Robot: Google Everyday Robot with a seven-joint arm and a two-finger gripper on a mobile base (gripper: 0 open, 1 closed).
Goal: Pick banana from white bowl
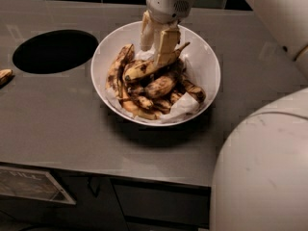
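Note:
The white bowl stands on the grey counter, lined with crumpled white paper and holding several bananas. The banana lies on top of the pile, yellow with brown speckles, its thin stem pointing up and right toward the bowl's far rim. My gripper reaches down into the far side of the bowl. Its two pale fingers stand one on each side of this banana and are part open. The shorter, browner bananas lie beneath and around it.
A round dark hole is cut into the counter left of the bowl. A banana end shows at the left edge. My white arm body fills the lower right. A dark tiled wall runs behind the counter.

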